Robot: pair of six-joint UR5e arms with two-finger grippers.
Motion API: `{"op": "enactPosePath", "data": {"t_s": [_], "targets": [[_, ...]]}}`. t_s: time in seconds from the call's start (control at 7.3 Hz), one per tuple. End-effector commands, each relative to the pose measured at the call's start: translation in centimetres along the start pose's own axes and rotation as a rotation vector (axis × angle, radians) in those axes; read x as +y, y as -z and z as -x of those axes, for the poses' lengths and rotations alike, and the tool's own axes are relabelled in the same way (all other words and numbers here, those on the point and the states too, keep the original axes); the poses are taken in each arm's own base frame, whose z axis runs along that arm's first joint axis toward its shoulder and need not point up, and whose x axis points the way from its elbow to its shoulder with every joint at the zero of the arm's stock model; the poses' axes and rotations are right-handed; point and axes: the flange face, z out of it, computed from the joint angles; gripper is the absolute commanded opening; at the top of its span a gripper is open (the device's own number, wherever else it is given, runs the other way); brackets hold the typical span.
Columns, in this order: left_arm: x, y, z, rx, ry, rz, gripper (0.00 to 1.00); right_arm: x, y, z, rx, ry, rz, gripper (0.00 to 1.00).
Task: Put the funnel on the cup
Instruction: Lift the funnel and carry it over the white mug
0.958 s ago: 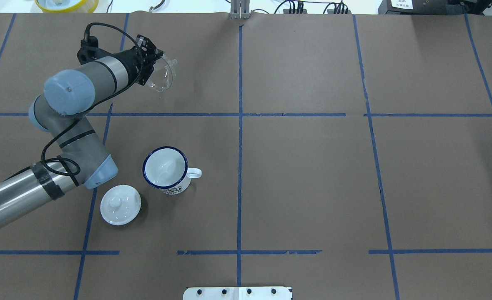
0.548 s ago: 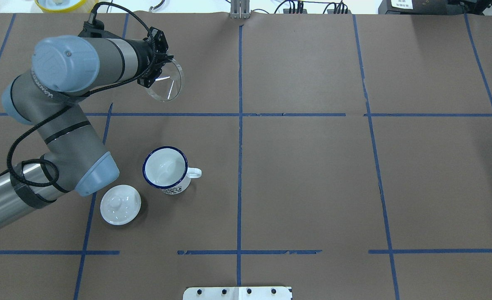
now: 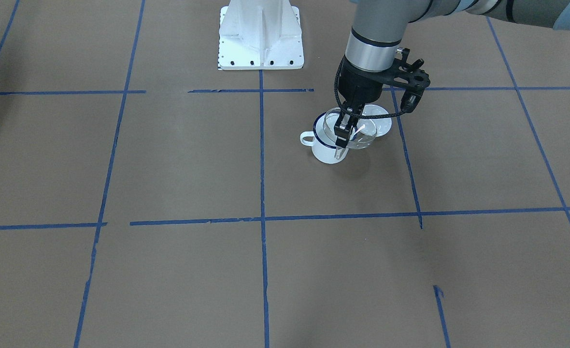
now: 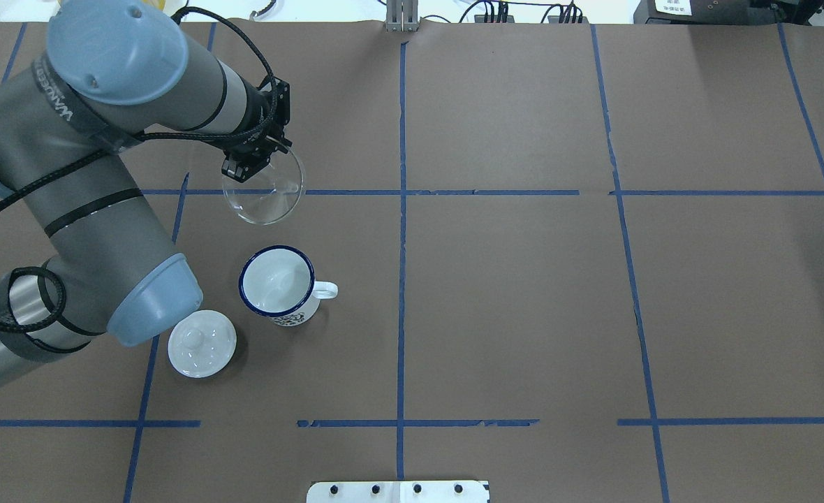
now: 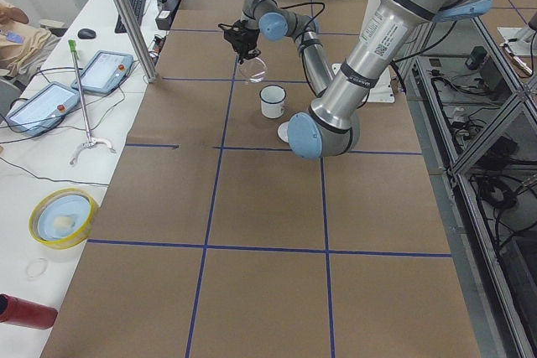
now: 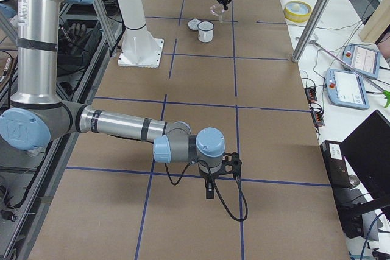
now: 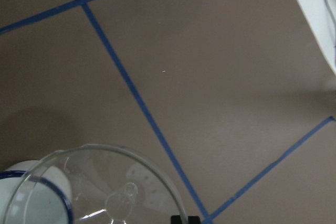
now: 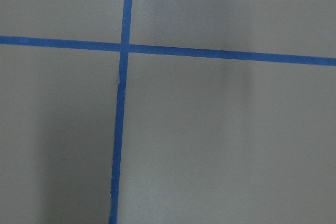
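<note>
Left tool [image 4: 247, 168]: clamped on the rim of the funnel [image 4: 264, 195], fingers pointing down.
Funnel: clear, carried in the air with wide mouth up and spout down. It was not seated on the enamel mug [image 4: 277, 283]. In the overhead view it hung beyond the mug's far side, apart from it. In the left wrist view the mug's blue rim showed through the cone at lower left.
Enamel mug: upright on the desk [image 4: 524, 279], white with a dark blue rim, handle toward the robot's right.
Lid [image 4: 202, 343]: white, domed, knob up, on the desk just beside the mug.
Right tool [image 6: 209, 190]: low over the desk near a blue tape [image 8: 122, 129] crossing, well apart from the mug. It showed only in the side camera, so I cannot tell its opening.
</note>
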Motion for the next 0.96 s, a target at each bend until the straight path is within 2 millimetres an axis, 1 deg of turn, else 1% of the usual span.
{"op": "enactPosePath", "data": {"t_s": [0.0,0.14,0.27,0.41,0.55,0.68,0.82], "targets": [[1.6,-1.6,1.4,-0.117,-0.032,0.016,0.00,0.0,0.0,0.0,0.000,0.000,0.000,1.00],[1.6,-3.0,1.2,-0.140,-0.062,0.009,0.00,0.0,0.1,0.0,0.000,0.001,-0.001,1.00],[2.4,-4.7,1.6,-0.171,-0.075,0.010,0.00,0.0,0.1,0.0,0.001,0.001,-0.001,1.00],[4.1,-6.5,2.9,-0.207,-0.097,0.018,0.00,0.0,0.1,0.1,0.000,0.001,-0.001,1.00],[4.9,-7.9,3.5,-0.235,-0.106,0.018,0.00,0.0,0.0,0.0,0.000,0.000,0.000,1.00],[5.0,-8.2,3.5,-0.239,-0.108,0.018,0.00,0.0,0.1,0.0,0.000,0.001,-0.001,1.00],[5.6,-9.1,4.1,-0.247,-0.121,0.023,0.00,0.0,0.0,0.0,0.000,0.000,0.000,1.00]]}}
